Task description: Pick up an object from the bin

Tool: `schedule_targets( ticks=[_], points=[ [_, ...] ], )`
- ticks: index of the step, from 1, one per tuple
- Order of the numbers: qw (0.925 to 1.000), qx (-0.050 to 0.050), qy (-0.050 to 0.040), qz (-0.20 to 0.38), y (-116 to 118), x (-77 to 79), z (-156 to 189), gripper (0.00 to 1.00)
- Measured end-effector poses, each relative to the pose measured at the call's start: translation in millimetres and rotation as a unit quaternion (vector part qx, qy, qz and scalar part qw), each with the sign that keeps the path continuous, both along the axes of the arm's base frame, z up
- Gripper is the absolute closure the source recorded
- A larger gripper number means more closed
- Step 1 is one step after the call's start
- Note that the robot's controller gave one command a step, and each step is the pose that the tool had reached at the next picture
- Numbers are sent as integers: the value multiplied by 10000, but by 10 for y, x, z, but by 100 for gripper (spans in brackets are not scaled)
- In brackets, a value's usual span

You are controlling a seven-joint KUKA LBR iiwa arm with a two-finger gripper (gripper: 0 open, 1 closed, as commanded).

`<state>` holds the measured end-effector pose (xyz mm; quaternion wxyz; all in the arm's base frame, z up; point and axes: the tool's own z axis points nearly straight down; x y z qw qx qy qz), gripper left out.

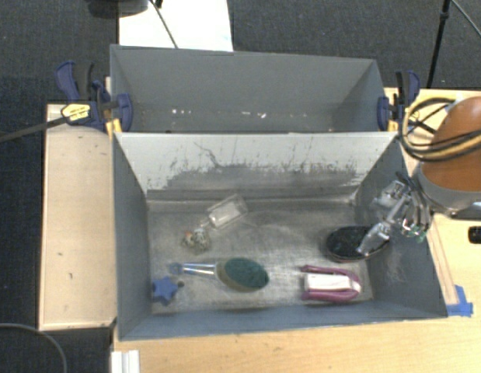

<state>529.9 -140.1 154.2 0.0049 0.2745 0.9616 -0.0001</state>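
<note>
My gripper (374, 242) hangs at the right side of the bin, its fingertips right at the edge of a flat black round disc (345, 243) on the floor. In front of the disc lies a pink and white oblong pack (330, 284). Nothing shows between the fingers.
A dish brush with a dark green round head and blue handle (224, 273) lies at the front middle, a small blue piece (164, 288) at its left. A clear glass bottle (215, 220) rests left of centre. The arm comes in over the right wall.
</note>
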Motion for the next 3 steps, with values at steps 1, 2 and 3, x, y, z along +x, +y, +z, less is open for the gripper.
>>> schedule_targets(
  ticks=[1, 2, 3],
  points=[
    [9965, 28, -12, -836, 111, -37, -815, 0],
    [9965, 16, -4, -832, 95, -42, -798, 100],
    [9978, 9, 8, -669, -49, 31, 634, 100]
  ],
)
